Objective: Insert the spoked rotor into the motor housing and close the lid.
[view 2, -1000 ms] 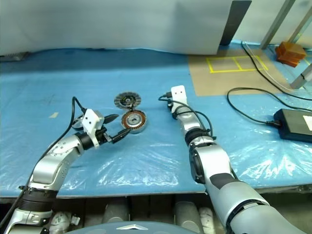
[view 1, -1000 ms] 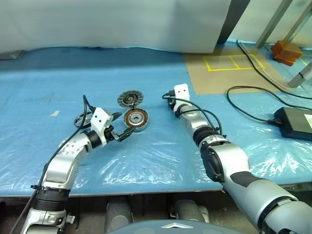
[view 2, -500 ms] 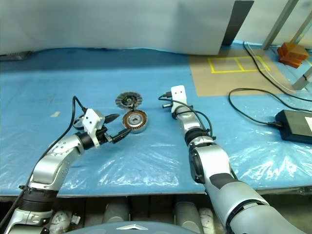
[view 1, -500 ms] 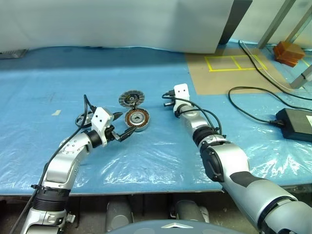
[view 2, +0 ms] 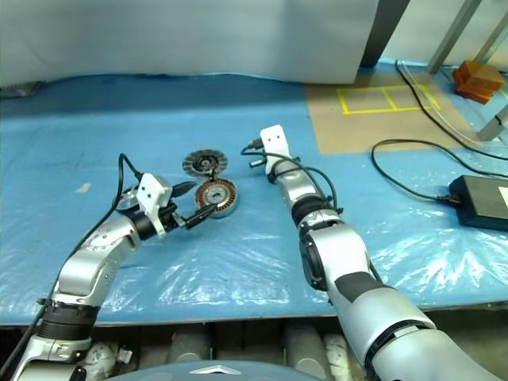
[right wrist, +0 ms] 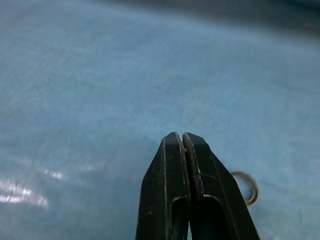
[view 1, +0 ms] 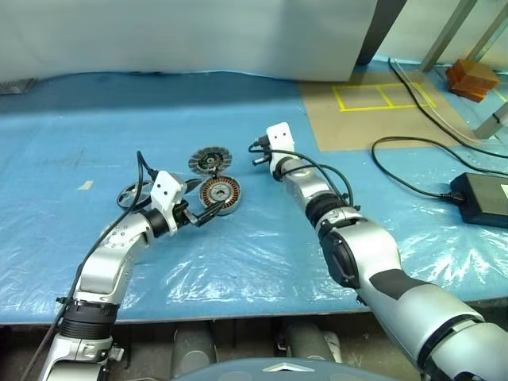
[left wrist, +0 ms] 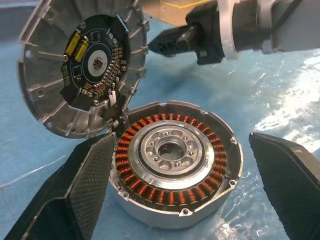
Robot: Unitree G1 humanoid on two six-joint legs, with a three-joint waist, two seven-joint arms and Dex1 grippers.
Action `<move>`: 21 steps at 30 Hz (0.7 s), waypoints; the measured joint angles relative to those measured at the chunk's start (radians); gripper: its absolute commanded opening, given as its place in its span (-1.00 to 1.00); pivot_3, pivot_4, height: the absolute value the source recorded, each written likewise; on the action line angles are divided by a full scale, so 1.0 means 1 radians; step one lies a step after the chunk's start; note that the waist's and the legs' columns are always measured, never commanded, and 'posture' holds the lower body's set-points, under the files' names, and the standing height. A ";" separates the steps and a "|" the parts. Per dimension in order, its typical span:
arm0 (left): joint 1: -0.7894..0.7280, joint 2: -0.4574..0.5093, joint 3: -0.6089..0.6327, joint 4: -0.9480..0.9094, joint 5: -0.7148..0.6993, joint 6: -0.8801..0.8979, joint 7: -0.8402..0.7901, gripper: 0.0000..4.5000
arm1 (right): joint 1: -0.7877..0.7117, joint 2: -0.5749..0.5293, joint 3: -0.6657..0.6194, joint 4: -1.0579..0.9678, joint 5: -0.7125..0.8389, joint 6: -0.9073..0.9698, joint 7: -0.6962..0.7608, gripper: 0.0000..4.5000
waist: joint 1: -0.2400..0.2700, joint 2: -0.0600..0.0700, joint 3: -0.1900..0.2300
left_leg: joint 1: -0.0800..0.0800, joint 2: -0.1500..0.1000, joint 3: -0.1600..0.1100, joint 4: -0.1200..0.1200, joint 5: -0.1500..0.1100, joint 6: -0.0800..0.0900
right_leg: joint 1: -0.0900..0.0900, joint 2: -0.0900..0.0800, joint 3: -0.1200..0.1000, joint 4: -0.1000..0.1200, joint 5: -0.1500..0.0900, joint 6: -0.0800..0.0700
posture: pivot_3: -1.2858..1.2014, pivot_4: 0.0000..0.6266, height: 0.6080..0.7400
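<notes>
Here the low round silver-rimmed motor housing (left wrist: 172, 162) with copper windings sits mid-table between the left gripper (view 1: 202, 210)'s released fingers, lid (left wrist: 80, 65) hinged up; right gripper (right wrist: 183, 145), fingers clenched empty, hovers beyond

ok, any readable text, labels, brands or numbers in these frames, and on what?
None legible.
Lid's circuit board: yellow and small black components, any markings too small to read.
Motor housing: copper windings and metal hub, no lettering visible.
Black power brick: pale label patch, too blurred to read.
Yellow tape squares on the brown board: plain outlines, no text.
</notes>
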 measured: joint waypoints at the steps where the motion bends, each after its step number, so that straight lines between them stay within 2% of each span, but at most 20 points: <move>1: 0.004 -0.004 0.000 -0.001 0.000 -0.001 0.003 1.00 | -0.015 0.000 0.000 0.003 0.000 -0.005 -0.008 -0.99 | 0.000 0.000 0.000 | 0.000 0.000 0.000 0.000 0.000 0.000 | 0.000 0.000 0.000 0.000 0.000 0.000 | 0.03 -0.52 1.00; 9: 0.078 -0.030 -0.004 -0.048 0.004 -0.005 0.043 1.00 | -0.062 -0.002 0.031 0.047 -0.064 0.034 -0.150 -0.99 | 0.005 0.000 0.000 | 0.000 0.000 0.000 0.001 0.000 0.000 | 0.000 0.000 0.000 0.001 0.000 0.000 | 0.03 -0.52 1.00; 21: 0.104 -0.038 -0.017 -0.081 0.005 -0.004 0.072 1.00 | -0.062 -0.002 -0.003 0.061 -0.057 0.138 -0.184 -0.99 | 0.004 0.001 0.001 | 0.000 0.000 0.000 0.002 0.000 0.000 | 0.000 0.000 0.000 0.002 0.000 0.000 | 0.03 -0.52 1.00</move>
